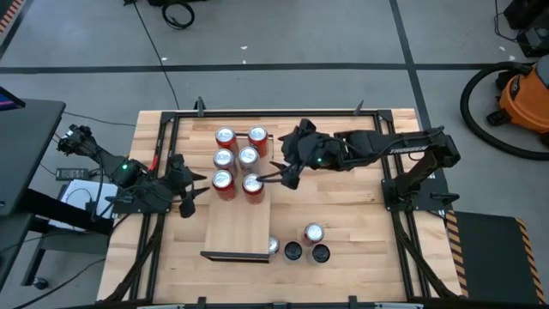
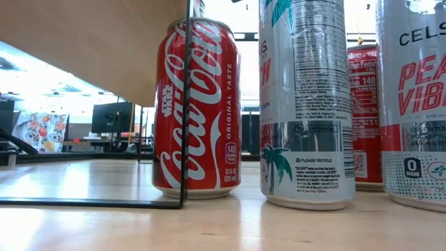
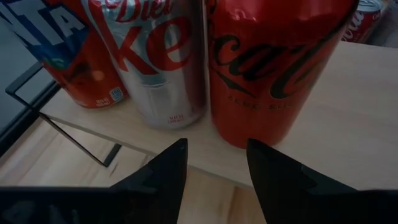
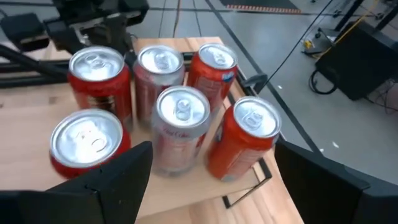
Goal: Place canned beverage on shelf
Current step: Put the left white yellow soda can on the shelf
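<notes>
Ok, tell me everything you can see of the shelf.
The shelf is a long rectangular board of pale plywood on a thin black wire frame, raised above the tabletop. Six upright cans crowd its far end; the near half is bare. The low view shows its underside overhead, with more cans on the table beside it.

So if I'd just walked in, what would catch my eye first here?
Probably the cluster of six soda cans, mostly red with silver tops, packed together at the far end of the pale shelf. Two dark arms close in on them: the right gripper open just to the right of the cans, the left gripper low beside the shelf, fingers parted. More cans stand on the table by the shelf's near end.
</notes>
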